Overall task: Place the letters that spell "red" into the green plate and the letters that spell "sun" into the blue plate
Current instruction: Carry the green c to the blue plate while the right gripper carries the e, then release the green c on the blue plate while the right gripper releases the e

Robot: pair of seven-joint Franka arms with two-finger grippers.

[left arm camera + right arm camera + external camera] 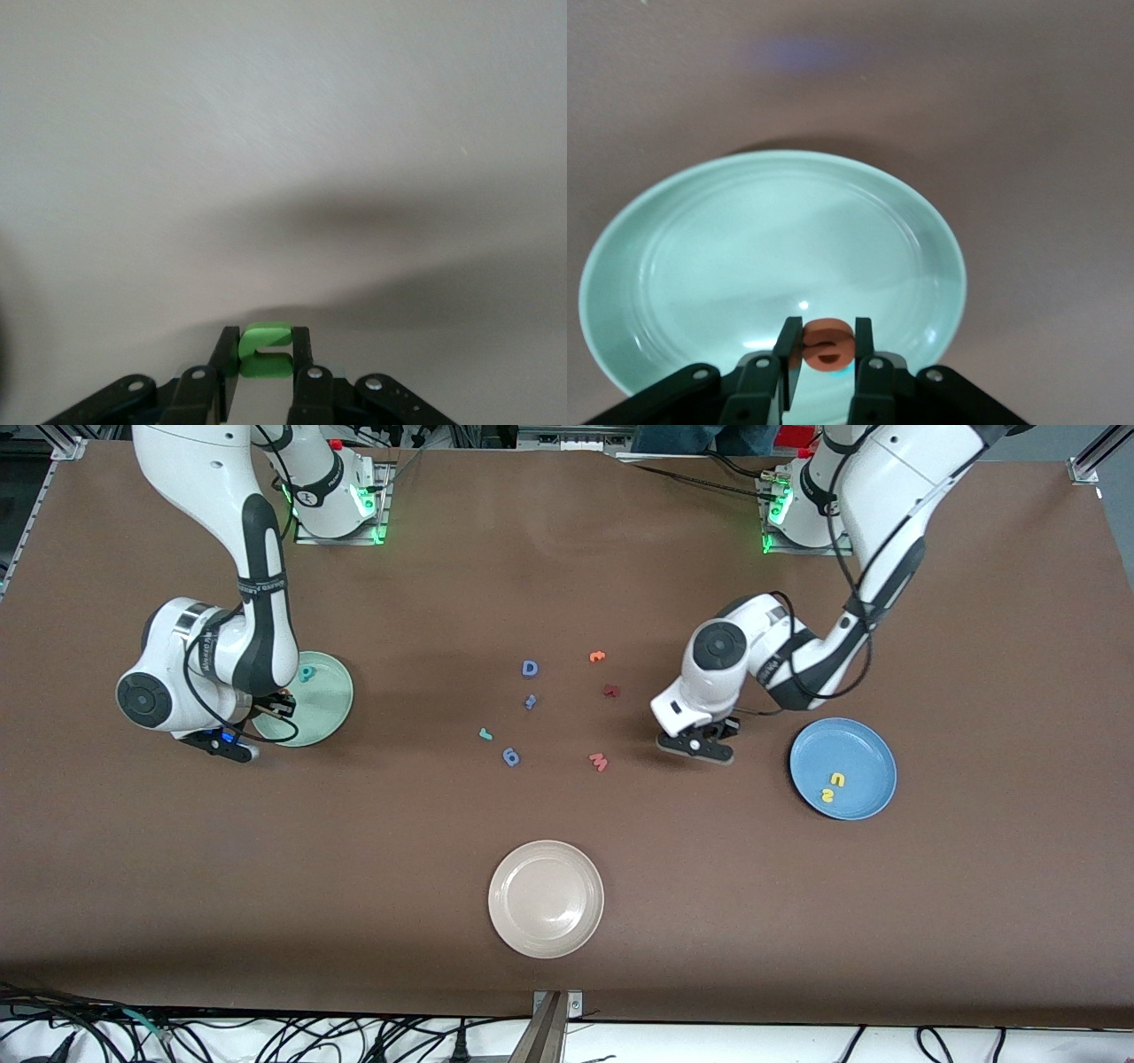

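My right gripper [276, 708] [828, 333] is shut on the orange "e" [829, 344], held just above the rim of the green plate [328, 701] [744, 248]. A teal letter [306, 674] lies in that plate. My left gripper [702, 746] [266, 342] is shut on the green "n"/"u" letter [265, 351], low over bare table between the pink "w" [599, 762] and the blue plate [864, 753]. Two yellow letters [836, 779] [827, 796] lie in the blue plate. The small teal "r" [485, 734] lies mid-table.
Loose letters mid-table: blue "D" [530, 668], a small blue one [530, 701], orange "t" [597, 657], a dark red one [610, 690], another blue one [511, 757]. A beige-white plate [546, 899] sits nearer the front camera.
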